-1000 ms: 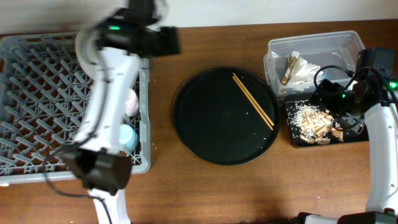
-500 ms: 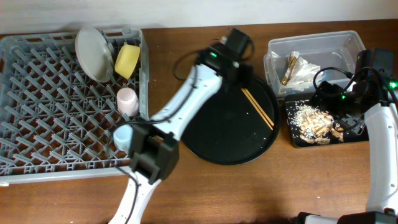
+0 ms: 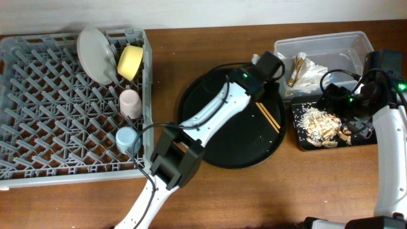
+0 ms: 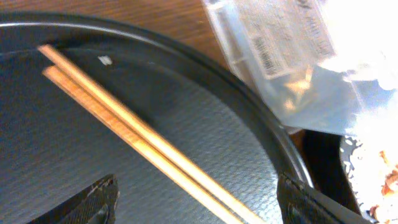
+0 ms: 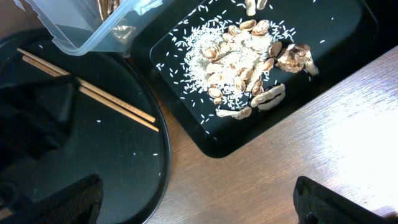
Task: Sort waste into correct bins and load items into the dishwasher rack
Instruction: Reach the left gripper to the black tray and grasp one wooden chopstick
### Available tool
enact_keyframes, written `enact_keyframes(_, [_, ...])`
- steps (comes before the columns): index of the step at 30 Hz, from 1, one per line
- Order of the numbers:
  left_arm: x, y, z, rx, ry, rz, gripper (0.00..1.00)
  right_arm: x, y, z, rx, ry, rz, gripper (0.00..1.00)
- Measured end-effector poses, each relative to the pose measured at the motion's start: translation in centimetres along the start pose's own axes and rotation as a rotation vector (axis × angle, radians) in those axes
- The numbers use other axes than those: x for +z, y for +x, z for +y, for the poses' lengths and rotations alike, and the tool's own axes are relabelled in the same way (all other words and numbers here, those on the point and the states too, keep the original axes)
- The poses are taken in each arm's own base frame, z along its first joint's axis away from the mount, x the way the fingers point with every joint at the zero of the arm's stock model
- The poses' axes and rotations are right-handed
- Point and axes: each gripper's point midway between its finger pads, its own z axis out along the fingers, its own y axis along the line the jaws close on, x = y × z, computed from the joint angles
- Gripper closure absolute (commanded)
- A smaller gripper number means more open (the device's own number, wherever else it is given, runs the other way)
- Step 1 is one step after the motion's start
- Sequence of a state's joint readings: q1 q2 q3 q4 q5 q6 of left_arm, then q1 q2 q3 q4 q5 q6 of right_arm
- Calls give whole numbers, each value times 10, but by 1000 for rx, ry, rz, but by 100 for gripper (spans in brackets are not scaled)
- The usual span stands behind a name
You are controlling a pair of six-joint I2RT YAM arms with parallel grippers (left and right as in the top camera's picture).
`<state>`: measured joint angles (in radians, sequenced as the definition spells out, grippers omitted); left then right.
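Note:
Two wooden chopsticks lie on the large round black tray; they also show in the left wrist view and the right wrist view. My left gripper is open just above them, a finger on each side. The grey dishwasher rack holds the grey plate, yellow bowl, pink cup and light-blue cup. The clear tub holds the napkin and gold wrapper. The flat black tray holds food scraps. My right gripper is open and empty above the table.
The clear tub's corner lies close beside the round tray's rim in the left wrist view. Loose rice grains are scattered over the flat black tray. Bare wooden table separates the rack from the round tray.
My left arm has swung from over the rack across to the right side of the round tray, ending above the chopsticks. The right arm has not moved.

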<state>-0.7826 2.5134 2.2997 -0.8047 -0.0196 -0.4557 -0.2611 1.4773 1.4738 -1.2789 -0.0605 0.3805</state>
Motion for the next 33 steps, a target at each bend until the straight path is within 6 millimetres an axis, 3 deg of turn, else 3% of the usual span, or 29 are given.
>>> enact_keyframes(5, [19,18,-22,111,7,9,32,0,2,-1,0,4,8,1])
enact_keyframes(11, [30,30,-22,147,0,35,39,0,3,-1,-20,4,11,2])
enact_keyframes(21, [28,46,-9,149,-46,106,40,0,6,-2,-20,9,23,2])
enact_keyframes(33, [23,56,23,169,-213,142,39,0,7,-3,-21,11,29,1])
